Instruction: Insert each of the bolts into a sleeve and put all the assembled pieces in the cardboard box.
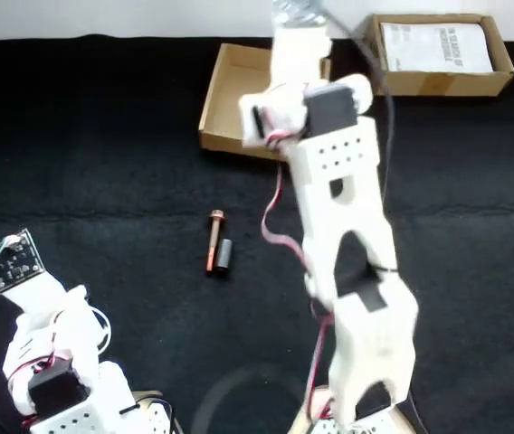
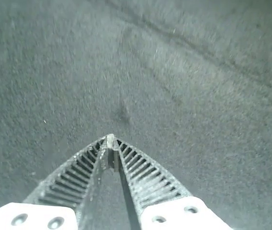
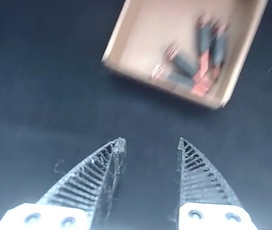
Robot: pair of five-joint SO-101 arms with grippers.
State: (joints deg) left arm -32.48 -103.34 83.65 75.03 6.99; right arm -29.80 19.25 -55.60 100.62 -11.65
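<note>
The right gripper (image 3: pixel 150 146) is held over the dark mat (image 1: pixel 103 163) just short of the cardboard box (image 3: pixel 141 33). Its jaws are set apart with nothing between them, a stance judged to suit a reach for the next part. Inside the box, assembled pieces (image 3: pixel 193 67) are heaped toward the wall nearest that gripper. Copper-red threaded shanks are seen, capped by dark grey sleeves. The count cannot be fixed through the blur, though perhaps three or four are there.

One bolt (image 1: pixel 214 240) is left on the mat well apart from the box, on the side toward the arm bases. It is copper-coloured and slim, and it is laid with its head toward the box. A short black sleeve (image 1: pixel 224 256) is laid just beside the shank end farther from the box. The bolt is not yet inserted, so one assembly is judged to remain.

The left gripper (image 2: pixel 110 143) is pressed together on nothing above bare mat, farther from the box than the bolt. It is presumably parked there to leave the box side free for the other arm.
</note>
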